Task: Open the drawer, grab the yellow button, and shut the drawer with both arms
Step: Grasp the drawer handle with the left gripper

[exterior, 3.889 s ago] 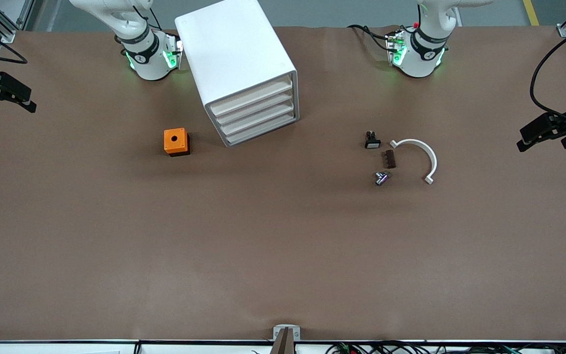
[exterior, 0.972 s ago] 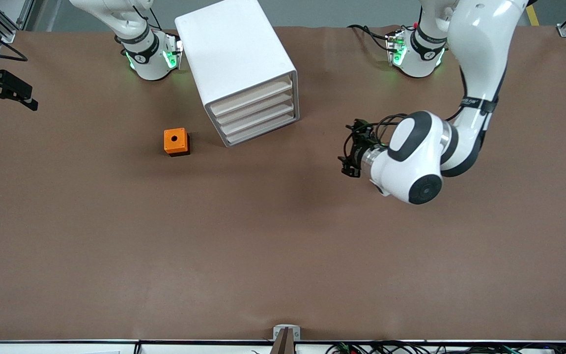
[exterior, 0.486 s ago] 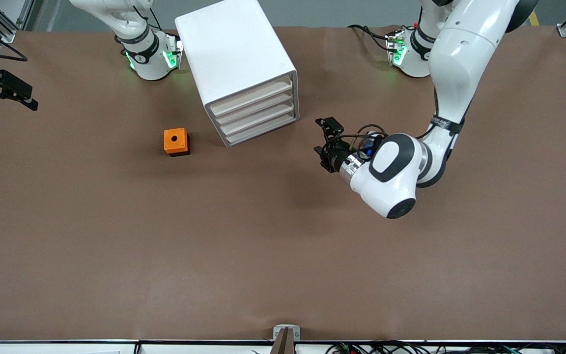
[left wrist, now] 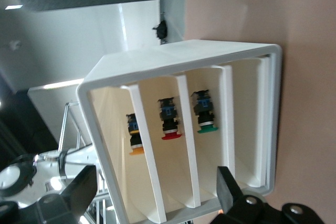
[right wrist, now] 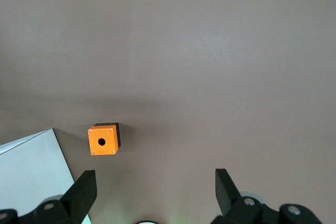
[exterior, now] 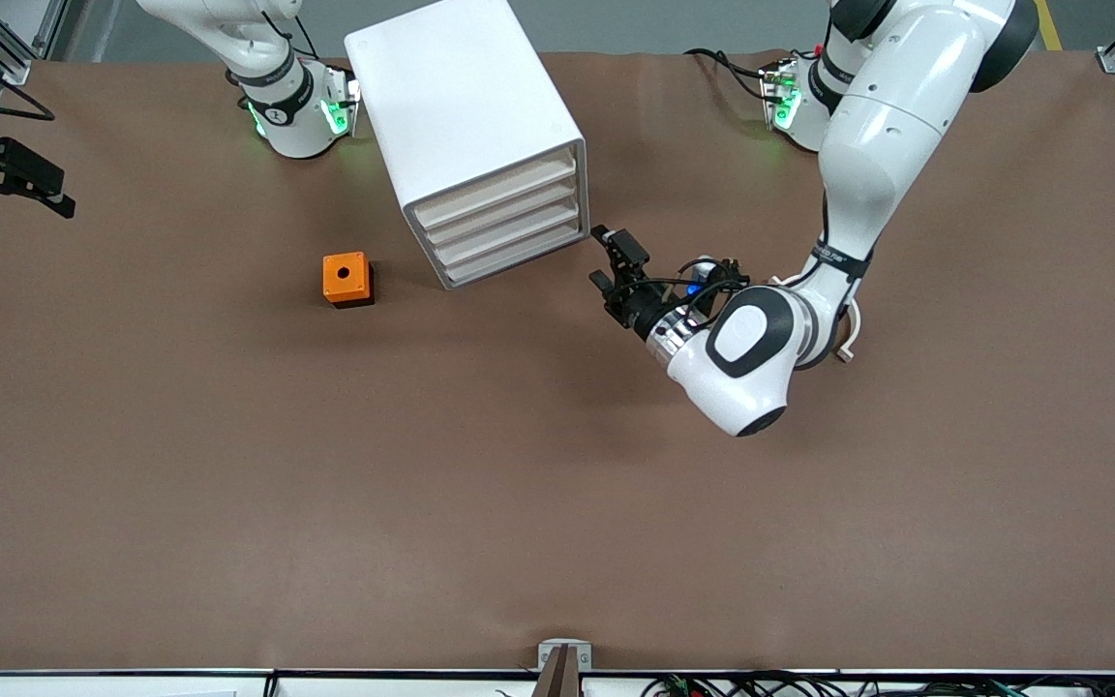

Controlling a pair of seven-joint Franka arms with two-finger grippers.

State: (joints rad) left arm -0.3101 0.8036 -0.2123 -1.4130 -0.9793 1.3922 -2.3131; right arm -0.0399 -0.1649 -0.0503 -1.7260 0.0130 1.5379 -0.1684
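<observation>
Two grippers spread wide, nothing held. Left gripper (exterior: 606, 257) poised in front of cabinet (exterior: 466, 121), facing its drawers. Top drawer (exterior: 495, 185) shut. Orange-capped button (left wrist: 135, 135) seen inside cabinet through left wrist view, beside red and green ones. Right gripper (exterior: 11, 184) parked at right arm's end of table, well apart from cabinet.

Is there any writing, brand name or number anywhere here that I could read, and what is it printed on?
None can be read.
White left robot arm: small dark lettering on the black band above its wrist, too small to read.
White right robot arm: a round mark on its black band, unreadable.
</observation>
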